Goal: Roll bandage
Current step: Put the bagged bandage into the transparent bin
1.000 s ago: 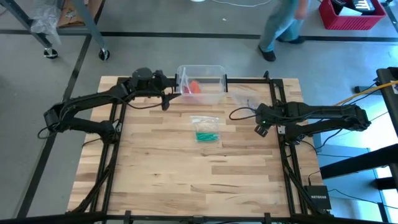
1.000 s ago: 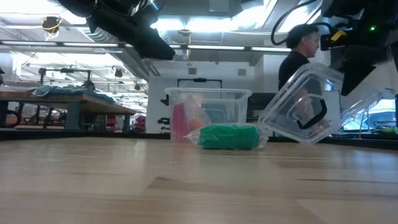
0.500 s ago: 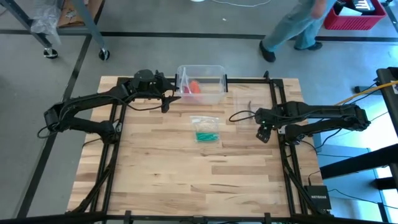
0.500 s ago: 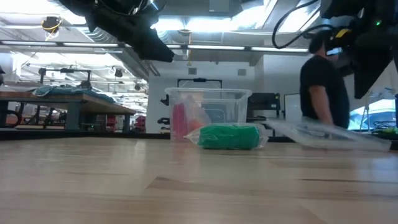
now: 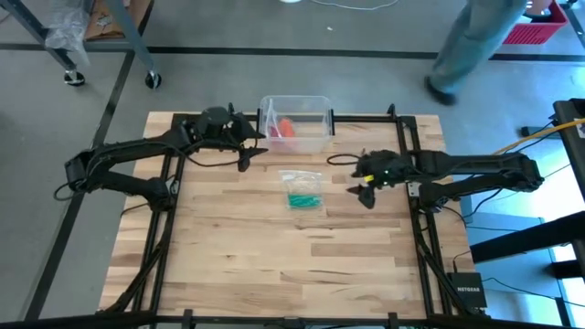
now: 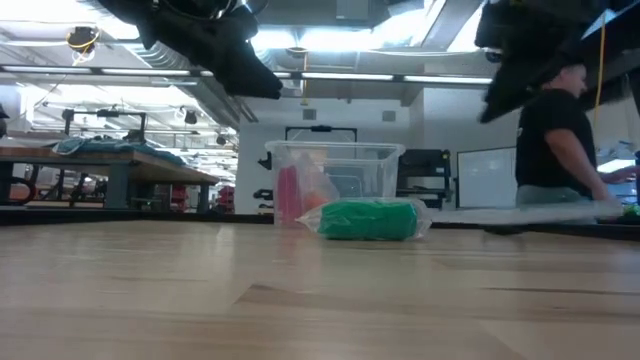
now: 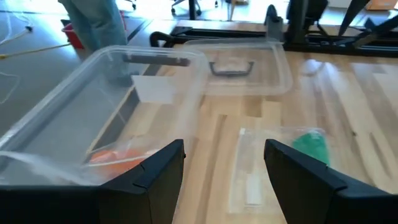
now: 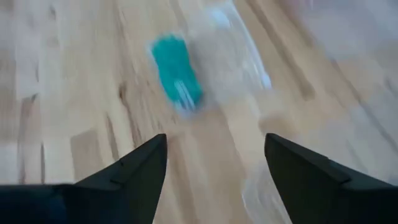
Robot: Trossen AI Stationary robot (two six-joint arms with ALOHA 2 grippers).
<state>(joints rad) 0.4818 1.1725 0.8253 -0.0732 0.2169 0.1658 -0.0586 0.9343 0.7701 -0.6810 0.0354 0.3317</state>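
**Both jaws open, bandage lying between the two arms**

Jaws on both grippers stand open and hold nothing. The right gripper (image 5: 366, 189) hangs over the bench (image 5: 274, 265) just to the right of the bandage (image 5: 301, 198), and its wrist camera shows the green roll straight ahead between its open jaws. The left gripper (image 5: 249, 153) sits farther off, up by the near corner of the clear box (image 5: 297, 123), with the bandage ahead of it and to one side. By my judgement the right arm is the nearer one.

The bandage lies near the bench's middle, inside or on a thin clear wrapper (image 5: 300, 180), its long axis running across the bench from left to right. It looks like a short bunched roll, not a spread strip.

A clear lid (image 7: 245, 65) lies flat beyond the bandage, near the right arm. The wrapper around the cloth seems the main hindrance to a clean grip. A person (image 5: 475, 41) walks past behind the bench.
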